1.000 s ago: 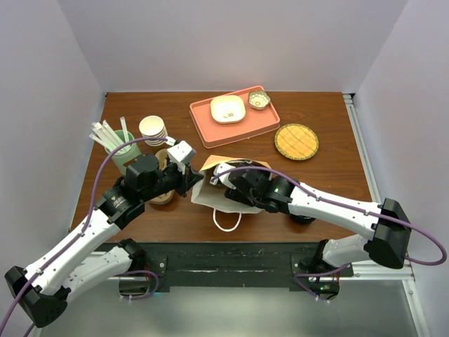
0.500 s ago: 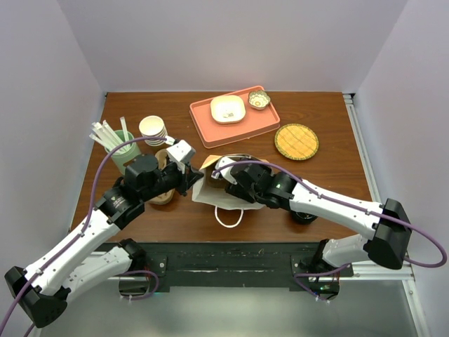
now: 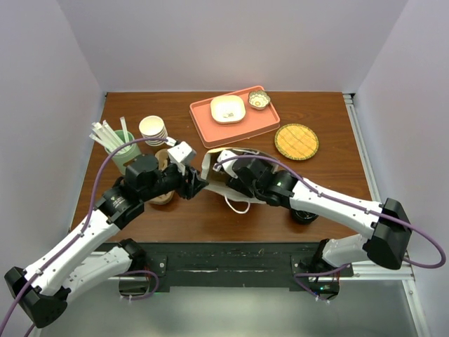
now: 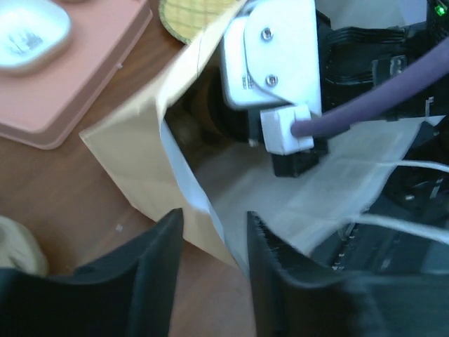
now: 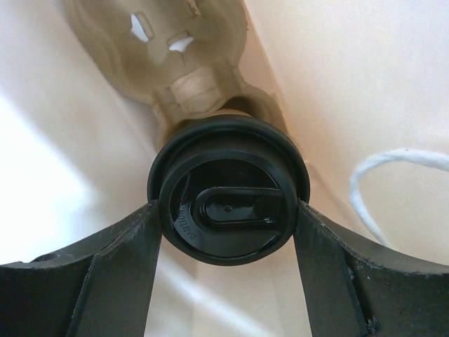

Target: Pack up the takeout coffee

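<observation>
Inside brown paper bag [image 4: 133, 161], takeout coffee [image 5: 228, 207] clamped by right hand [image 5: 228, 210], left hand [image 4: 214, 239] astride bag edge, grip indeterminate, wooden worktop [image 3: 330, 168] centre, pale walls [image 3: 231, 42].

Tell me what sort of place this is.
Probably a mock café takeout counter in a lab enclosure: a stack of paper cups, straws and a brown paper bag holding a lidded takeout coffee sit on a wooden table boxed in by plain white walls.

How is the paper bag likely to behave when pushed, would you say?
Probably floppy: the paper bag looks creased and bowed around the right gripper. Likely light, so it may slide on the table unless held.
</observation>
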`<state>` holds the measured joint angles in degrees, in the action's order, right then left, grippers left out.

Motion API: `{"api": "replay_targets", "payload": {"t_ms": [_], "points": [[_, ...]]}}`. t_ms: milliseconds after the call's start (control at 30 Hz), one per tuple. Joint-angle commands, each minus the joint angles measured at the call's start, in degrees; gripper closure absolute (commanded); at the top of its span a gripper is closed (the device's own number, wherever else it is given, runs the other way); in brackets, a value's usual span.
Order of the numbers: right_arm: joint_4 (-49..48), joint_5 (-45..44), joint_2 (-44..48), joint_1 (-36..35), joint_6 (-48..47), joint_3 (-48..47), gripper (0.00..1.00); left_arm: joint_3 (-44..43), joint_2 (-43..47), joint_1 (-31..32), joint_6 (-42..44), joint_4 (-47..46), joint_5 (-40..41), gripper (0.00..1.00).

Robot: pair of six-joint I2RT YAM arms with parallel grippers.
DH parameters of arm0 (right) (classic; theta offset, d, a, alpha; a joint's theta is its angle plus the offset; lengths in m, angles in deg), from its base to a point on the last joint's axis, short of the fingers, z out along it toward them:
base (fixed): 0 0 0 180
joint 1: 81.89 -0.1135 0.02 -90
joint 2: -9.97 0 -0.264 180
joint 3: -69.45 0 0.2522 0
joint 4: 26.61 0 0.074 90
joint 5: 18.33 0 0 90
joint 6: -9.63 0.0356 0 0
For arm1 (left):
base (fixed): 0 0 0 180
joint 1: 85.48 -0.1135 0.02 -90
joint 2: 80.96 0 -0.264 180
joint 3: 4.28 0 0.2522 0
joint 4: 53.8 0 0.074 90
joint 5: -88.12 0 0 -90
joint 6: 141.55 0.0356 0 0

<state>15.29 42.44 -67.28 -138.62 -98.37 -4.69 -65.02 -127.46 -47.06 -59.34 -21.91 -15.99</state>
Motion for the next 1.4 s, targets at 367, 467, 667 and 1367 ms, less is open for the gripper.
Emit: {"api": "replay_targets", "payload": {"t_ms": [367, 467, 667, 1367], "points": [[-9.2, -0.5, 2.1, 1.2, 1.0, 4.9, 0.66, -6.8, -3.5, -0.4, -3.8, 5.6, 4.5, 0.35], [-9.3, 0.3, 3.1, 1.2, 0.8, 5.7, 0.66, -8.2, -4.9, -1.4, -4.9, 5.7, 3.4, 0.36], [-9.9, 0.9, 5.2, 1.2, 0.0, 7.9, 0.67, -11.7, -8.3, -2.4, -6.5, 4.9, 0.3, 0.38], [-10.4, -0.7, 8.6, 1.2, -1.8, 7.6, 0.69, -6.6, -10.1, 0.3, -7.2, -0.3, -6.0, 1.00]]}}
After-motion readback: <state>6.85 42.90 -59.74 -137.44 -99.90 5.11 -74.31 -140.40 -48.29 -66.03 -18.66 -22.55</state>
